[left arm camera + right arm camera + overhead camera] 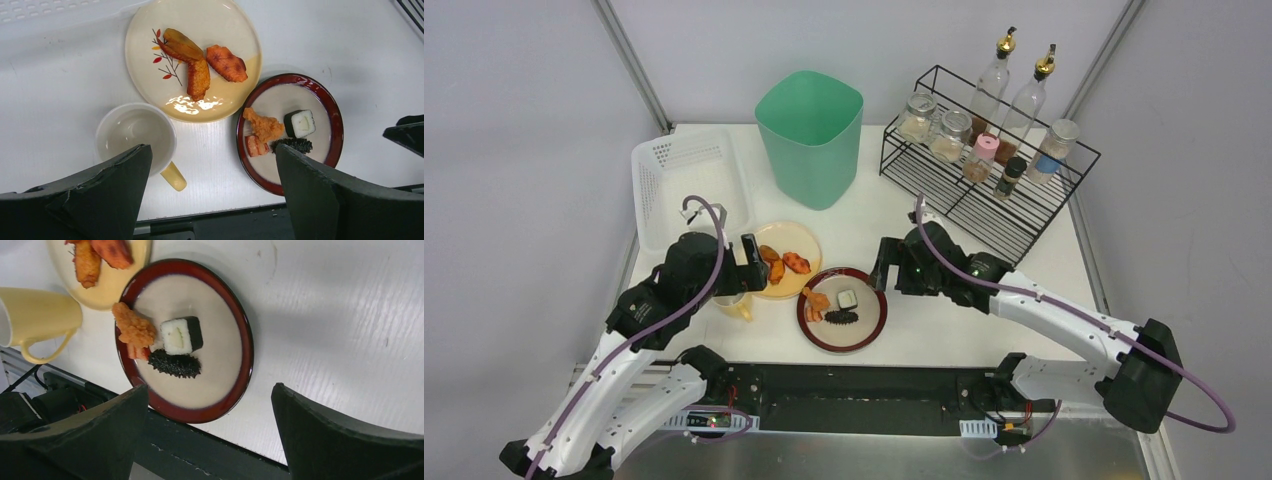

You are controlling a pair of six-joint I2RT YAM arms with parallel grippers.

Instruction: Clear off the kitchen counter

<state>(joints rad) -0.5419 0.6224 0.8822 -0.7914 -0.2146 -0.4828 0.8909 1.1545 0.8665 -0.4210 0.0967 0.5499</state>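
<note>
From above, the white tabletop (924, 325) carries a cream plate (802, 240), a red-rimmed plate (866, 322), a green bin (809, 135) and a wire rack (984, 200). Left wrist: the left jaws gape wide, empty, above a cup (132, 130). Right wrist: the right jaws likewise (nothing held) over the red-rimmed plate.

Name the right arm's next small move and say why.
Probably lower the open right claw onto the rim of the red-rimmed plate and grip it: the claw hovers empty above that plate, whose food likely belongs in the green bin.
</note>
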